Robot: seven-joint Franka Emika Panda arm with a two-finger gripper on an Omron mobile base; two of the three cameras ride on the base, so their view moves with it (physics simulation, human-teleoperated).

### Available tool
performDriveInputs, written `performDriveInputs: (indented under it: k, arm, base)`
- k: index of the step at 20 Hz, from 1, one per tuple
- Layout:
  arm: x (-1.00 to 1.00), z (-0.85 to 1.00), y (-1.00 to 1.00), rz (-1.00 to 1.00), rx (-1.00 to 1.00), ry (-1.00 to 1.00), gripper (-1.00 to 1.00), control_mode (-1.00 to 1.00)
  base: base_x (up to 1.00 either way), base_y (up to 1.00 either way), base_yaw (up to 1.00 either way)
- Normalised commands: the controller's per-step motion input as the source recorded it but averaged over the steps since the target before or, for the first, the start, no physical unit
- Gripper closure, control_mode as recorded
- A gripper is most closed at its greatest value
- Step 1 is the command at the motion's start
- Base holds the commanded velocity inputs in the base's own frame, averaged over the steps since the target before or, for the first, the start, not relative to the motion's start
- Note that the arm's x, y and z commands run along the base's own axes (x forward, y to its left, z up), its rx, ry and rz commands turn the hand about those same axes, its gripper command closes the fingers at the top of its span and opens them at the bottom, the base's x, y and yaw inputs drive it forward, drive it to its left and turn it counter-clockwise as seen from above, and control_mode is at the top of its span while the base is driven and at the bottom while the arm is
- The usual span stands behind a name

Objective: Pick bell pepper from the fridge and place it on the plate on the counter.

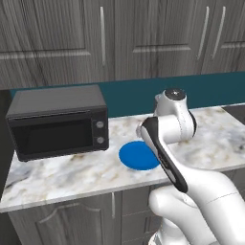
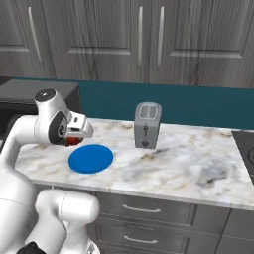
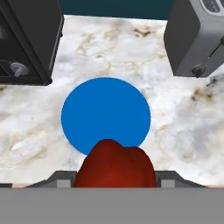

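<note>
Red and lumpy, the bell pepper (image 3: 115,164) sits closest to the hand camera, pinched between the two fingers of the gripper (image 3: 115,179), whose tips press in on either side of it. From the right base view a bit of the pepper's red shows under the hand, above the near-left edge of the plate (image 2: 91,158). That blue plate lies flat on the marbled counter (image 2: 188,163), directly beyond the pepper in the hand view. A black microwave (image 1: 57,122) stands on the counter to the plate's left, and a grey toaster (image 2: 147,125) stands to its right, near the teal back wall (image 2: 198,106). Dark wood-grain cabinets (image 1: 57,38) hang above.
</note>
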Motion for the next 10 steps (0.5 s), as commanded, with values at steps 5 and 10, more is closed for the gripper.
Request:
performDriveInputs:
  k: [5, 10]
  arm:
    - [0.16, -0.40, 0.00, 0.03, 0.00, 0.00, 1.00, -1.00]
    - [0.17, -0.33, 0.00, 0.03, 0.00, 0.00, 1.00, -1.00]
  base:
    - [0.00, 0.00, 0.00]
    - [0.00, 0.00, 0.00]
